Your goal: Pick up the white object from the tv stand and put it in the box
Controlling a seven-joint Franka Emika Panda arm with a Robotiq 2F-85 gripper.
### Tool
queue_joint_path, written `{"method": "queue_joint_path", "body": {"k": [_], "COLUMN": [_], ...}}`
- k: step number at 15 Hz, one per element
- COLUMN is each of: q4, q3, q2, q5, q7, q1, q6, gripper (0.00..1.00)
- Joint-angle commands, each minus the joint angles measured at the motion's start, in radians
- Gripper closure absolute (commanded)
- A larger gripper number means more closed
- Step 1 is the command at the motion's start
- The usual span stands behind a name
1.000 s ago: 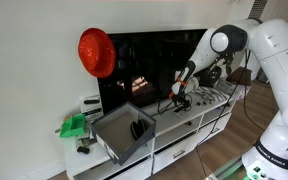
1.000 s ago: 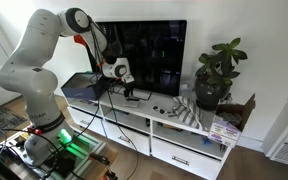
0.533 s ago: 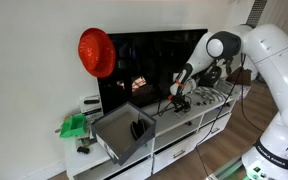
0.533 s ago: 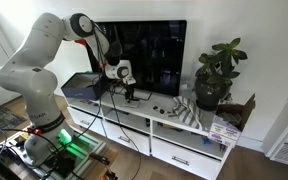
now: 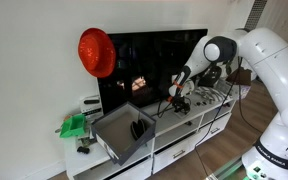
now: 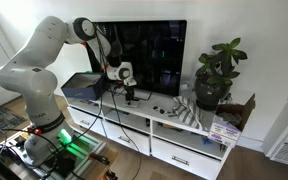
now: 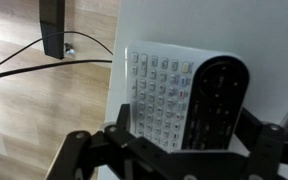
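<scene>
We see the fingers (image 7: pixel 89 155) spread wide astride the white remote (image 7: pixel 184 95), which lies on the counter (image 7: pixel 274 50) before the TV (image 5: pixel 149 60), apart from the box (image 5: pixel 122 143).

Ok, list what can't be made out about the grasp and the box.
- Wrist view: gripper fingers blurred, cut by bottom edge; contact with white object unclear.
- Both exterior views: white object too small, masked by the gripper.
- Exterior view: dark item in box too small to identify.

No legible text; markings on white keypad (image 7: pixel 174 95) keys and robot base (image 5: pixel 275 152) too blurred
</scene>
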Motion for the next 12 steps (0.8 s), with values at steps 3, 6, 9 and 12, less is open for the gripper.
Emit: {"method": "queue_joint_path", "body": {"k": [3, 6, 9, 12], "q4": [0.07, 0.085, 0.093, 0.108], "q3": [0.018, 0.026, 0.032, 0.032], "q2": [0.053, 0.066, 0.077, 0.096], "q5": [0.01, 0.009, 0.01, 0.015], "q7": [-0.024, -0.04, -0.068, -0.077], "q1": [-0.03, -0.041, -0.051, -0.057], "q6": [-0.049, -0.058, -0.052, -0.055], "gripper": [0.0, 0.0, 0.0, 0.26]}}
